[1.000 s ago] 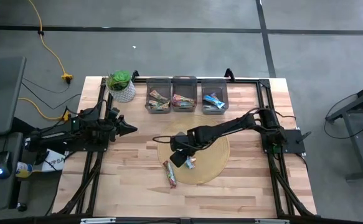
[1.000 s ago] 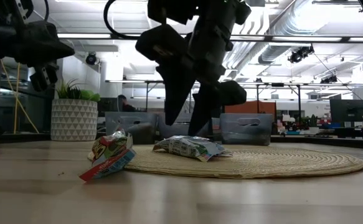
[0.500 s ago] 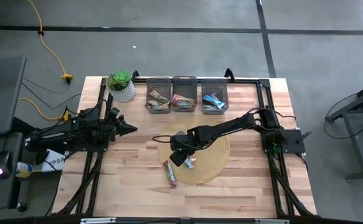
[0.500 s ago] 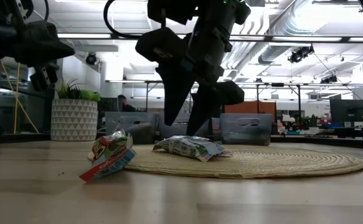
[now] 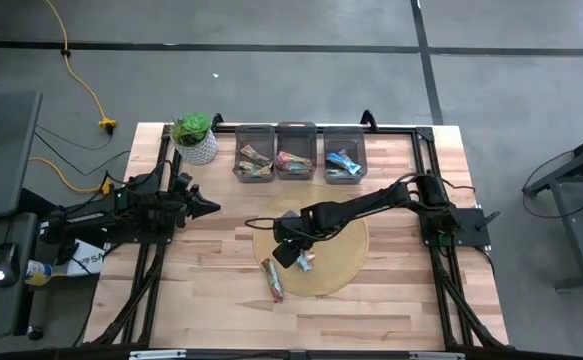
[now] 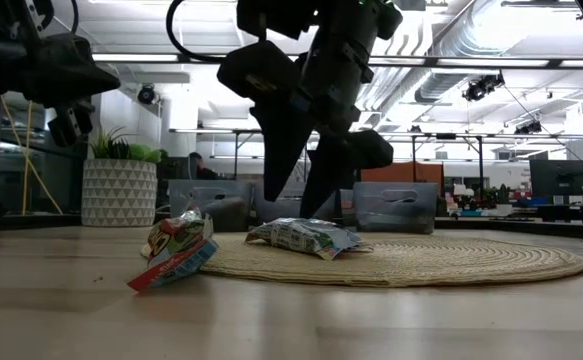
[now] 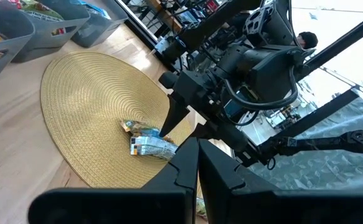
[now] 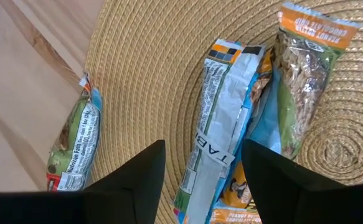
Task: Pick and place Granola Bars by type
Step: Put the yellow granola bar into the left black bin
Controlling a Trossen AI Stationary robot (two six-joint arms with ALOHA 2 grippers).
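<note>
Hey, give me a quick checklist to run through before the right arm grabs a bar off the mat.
1. Right end effector open: ok.
2. It hangs straddling the shiny blue-and-white foil bar on the round woven straw mat: ok.
3. Orange-and-green wrapped bar lies tight against the target, so it may get caught too: not ok.
4. Green-and-red wrapped bar at the mat's edge lies apart from the fingers: ok.
5. Three small grey rectangular bins unobstructed: ok.
6. Left end effector shut, waiting away from the mat: ok.
</note>
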